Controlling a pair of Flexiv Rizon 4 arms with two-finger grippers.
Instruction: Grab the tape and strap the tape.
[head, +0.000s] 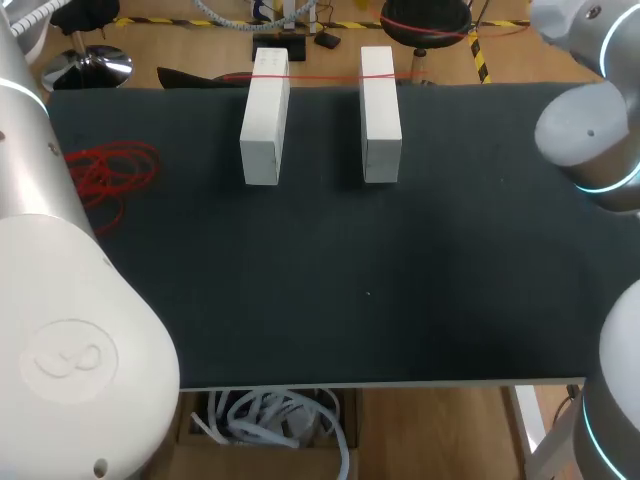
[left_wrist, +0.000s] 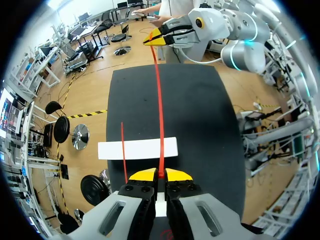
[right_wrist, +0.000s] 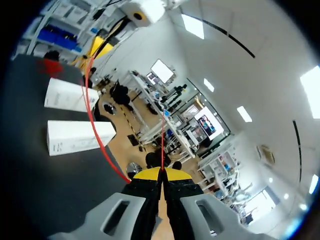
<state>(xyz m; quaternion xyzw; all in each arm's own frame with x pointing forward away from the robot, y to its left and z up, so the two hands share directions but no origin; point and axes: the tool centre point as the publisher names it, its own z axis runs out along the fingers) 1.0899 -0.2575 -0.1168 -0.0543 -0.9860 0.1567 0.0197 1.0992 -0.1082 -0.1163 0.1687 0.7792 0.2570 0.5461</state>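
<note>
Two wrist-view-only grips on the red tape (left_wrist: 160, 125): left claw (left_wrist: 160, 174), right claw (right_wrist: 161, 172), both clenched.

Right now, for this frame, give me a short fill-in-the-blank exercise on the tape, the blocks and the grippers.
1. The red tape passes over ___ white blocks.
2. The left gripper and the right gripper are each ___ on the tape.
3. In the head view, the loose red coil lies to the ___ of the blocks.

Missing words: two; shut; left.
</note>
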